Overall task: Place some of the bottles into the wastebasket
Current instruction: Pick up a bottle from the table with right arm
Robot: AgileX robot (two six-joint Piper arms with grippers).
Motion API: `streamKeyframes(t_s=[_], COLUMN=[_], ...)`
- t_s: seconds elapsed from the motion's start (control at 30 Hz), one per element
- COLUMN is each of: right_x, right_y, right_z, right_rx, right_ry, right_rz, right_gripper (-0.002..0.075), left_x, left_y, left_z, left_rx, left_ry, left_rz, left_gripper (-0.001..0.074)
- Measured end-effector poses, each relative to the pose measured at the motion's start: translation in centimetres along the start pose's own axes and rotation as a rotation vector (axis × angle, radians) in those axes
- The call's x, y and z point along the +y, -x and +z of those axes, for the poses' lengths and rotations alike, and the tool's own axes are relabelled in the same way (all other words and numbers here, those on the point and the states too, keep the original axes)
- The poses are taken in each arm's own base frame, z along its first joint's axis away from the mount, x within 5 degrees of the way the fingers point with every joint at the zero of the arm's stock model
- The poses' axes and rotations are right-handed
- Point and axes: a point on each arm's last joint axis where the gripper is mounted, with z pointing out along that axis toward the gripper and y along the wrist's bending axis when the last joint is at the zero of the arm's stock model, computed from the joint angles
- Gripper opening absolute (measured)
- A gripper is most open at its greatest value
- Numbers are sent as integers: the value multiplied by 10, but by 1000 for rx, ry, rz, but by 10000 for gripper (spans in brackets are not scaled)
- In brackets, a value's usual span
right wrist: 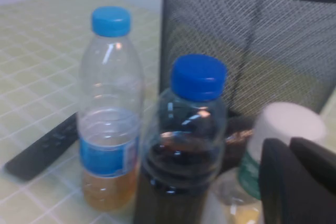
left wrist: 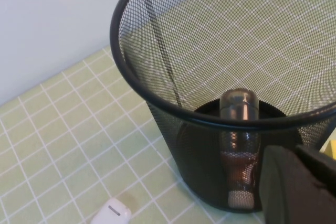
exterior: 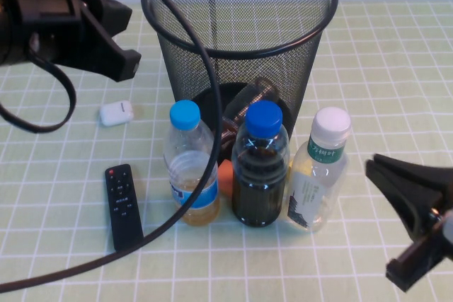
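Observation:
The black wire-mesh wastebasket (exterior: 191,68) stands at the back middle of the table. Inside it, seen through the mesh, leans the short bottle with the red-brown label (exterior: 244,107) (left wrist: 239,129). In front of the basket, to the right, the taller white-capped bottle with the green-and-white label (exterior: 318,175) (right wrist: 286,124) stands upright. My left gripper (exterior: 127,61) (left wrist: 299,182) hangs shut and empty, up and to the left of the basket. My right gripper (exterior: 374,169) (right wrist: 296,182) is shut and empty, well above the table and just right of the green-labelled bottle.
Two blue-capped bottles stand before the basket: one with a blue label (exterior: 190,167) and one of dark liquid (exterior: 260,167). An orange object (exterior: 225,177) shows between them. A black remote (exterior: 124,205) and a white case (exterior: 116,112) lie to the left. A black cable (exterior: 205,83) arcs across.

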Motion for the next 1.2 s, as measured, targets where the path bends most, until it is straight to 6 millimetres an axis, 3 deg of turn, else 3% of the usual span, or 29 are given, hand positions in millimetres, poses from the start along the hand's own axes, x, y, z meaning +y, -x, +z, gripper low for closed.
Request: streamKeyframes(t_s=[0.17,0.47,0.53,0.87,1.2], right_x=[0,8,8,13,14], right_y=[-12,-23,-24,-25,-30], right_z=[-3,16,21,67,85], right_rx=[-11,-13,-46,-40,-59], right_ry=[-25,-13,-30,-108,-156], right_rz=[0,47,57,86,84], right_gripper=[53,525,580,583,564], left_x=[0,0,0,0,0], left_y=[1,1,1,1,1], left_z=[0,0,0,0,0], left_rx=[-6,-8,-8,-9,-9], left_ry=[1,0,0,0,0], left_rz=[-2,-4,-4,-4,-4], left_gripper=[-1,-1,-1,-1,-2])
